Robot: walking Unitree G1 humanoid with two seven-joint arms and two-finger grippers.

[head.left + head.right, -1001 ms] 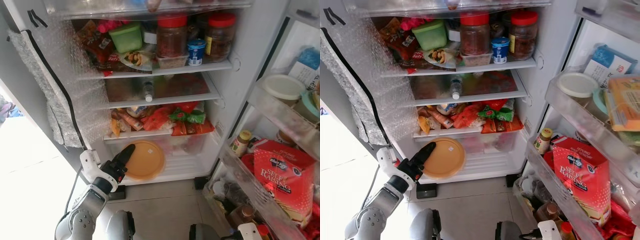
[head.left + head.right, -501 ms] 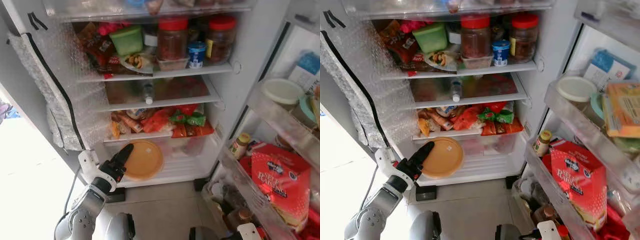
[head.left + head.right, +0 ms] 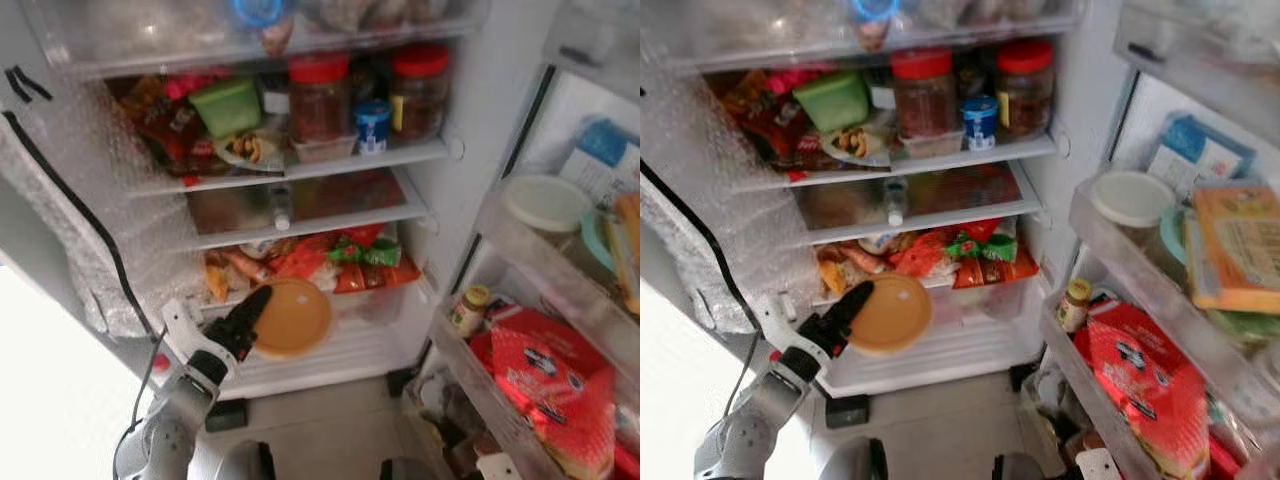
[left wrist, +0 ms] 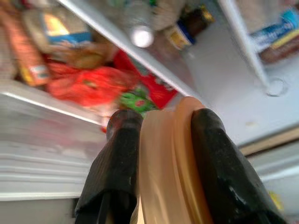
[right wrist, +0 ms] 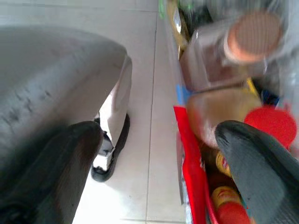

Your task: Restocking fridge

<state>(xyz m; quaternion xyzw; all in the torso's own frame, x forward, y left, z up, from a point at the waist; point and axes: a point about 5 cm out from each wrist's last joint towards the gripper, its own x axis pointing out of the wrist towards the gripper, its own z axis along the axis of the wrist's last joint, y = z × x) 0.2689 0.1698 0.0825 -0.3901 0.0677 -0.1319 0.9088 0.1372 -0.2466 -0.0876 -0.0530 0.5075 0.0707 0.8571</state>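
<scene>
My left gripper (image 3: pixel 254 308) is shut on the rim of a flat round orange container (image 3: pixel 292 318). It holds the container on edge in front of the open fridge's clear bottom drawer (image 3: pixel 370 310), just below the shelf of red and green snack packets (image 3: pixel 345 255). In the left wrist view the orange container (image 4: pixel 163 177) sits clamped between the two black fingers (image 4: pixel 122 154). My right gripper (image 5: pixel 159 135) hangs low beside the fridge door, open with nothing between its fingers.
The upper shelves are crowded with red-lidded jars (image 3: pixel 318 95), a green box (image 3: pixel 226 105) and a lying bottle (image 3: pixel 280 205). The open door's racks on the right hold a red flour bag (image 3: pixel 545 375), a white tub (image 3: pixel 545 200) and small bottles (image 5: pixel 233 51). Bubble wrap (image 3: pixel 110 220) lines the left wall.
The whole view has shifted and blurred, so the camera moved. Against the fridge, the left gripper and orange container stand slightly higher, nearer the snack shelf's edge.
</scene>
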